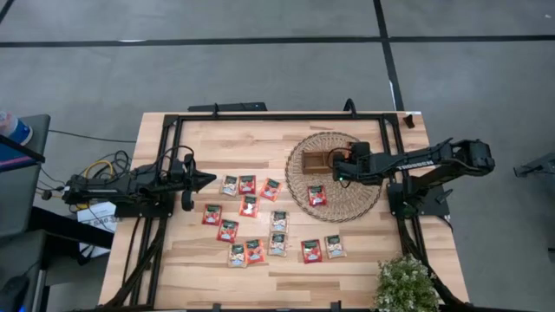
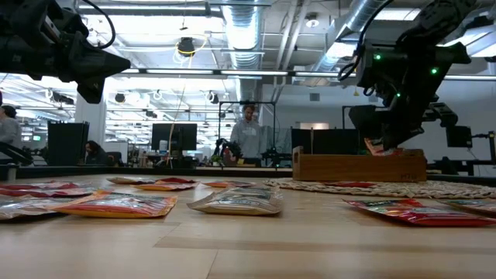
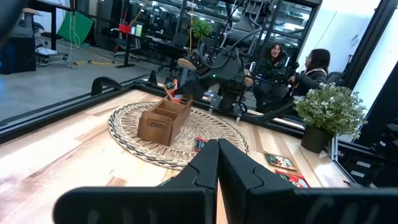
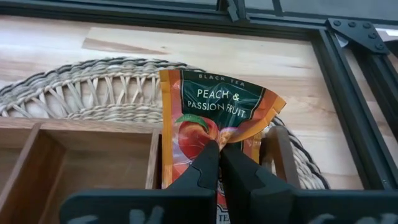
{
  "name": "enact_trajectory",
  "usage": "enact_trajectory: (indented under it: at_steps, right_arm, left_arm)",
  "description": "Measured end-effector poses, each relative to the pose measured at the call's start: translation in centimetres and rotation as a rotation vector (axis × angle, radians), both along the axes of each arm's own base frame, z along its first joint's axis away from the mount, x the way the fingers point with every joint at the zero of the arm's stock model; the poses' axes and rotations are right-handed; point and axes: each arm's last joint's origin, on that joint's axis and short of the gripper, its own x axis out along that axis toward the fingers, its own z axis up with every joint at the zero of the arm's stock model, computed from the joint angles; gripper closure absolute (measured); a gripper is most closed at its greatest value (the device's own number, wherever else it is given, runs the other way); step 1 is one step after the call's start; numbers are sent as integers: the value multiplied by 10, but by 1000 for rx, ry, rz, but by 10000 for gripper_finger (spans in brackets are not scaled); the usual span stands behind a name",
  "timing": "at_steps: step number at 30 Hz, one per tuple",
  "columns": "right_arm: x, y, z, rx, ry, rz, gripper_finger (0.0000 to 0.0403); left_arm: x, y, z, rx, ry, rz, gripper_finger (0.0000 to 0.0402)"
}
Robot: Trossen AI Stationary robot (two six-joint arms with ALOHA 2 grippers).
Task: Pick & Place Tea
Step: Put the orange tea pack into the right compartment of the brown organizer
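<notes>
An orange-red peach and passion fruit tea sachet (image 4: 214, 118), creased, stands centre frame, clenched in the right hand (image 4: 219, 155) above the wooden tray (image 4: 93, 155); left hand (image 3: 217, 165) clenched, holding nothing.

Pale wooden table (image 1: 199, 260) carries scattered tea sachets (image 1: 227, 230), wicker mat (image 1: 364, 204) and potted plant (image 1: 406, 284)

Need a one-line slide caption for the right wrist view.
Right gripper, shut on a peach and passion fruit tea sachet, holds it over the wooden tray on the wicker mat.

Fourteen tea sachets (image 1: 248, 205), one wooden tray (image 1: 314, 162), one wicker mat (image 1: 347, 201)
</notes>
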Motion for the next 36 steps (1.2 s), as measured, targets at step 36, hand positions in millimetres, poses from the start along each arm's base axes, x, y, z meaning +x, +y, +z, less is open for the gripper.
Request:
enact_trajectory:
  at_steps: [36]
  right_arm:
    - [-2,1,-1,31,42,19,304]
  left_arm:
    - [0,0,0,-4,-1,0,401]
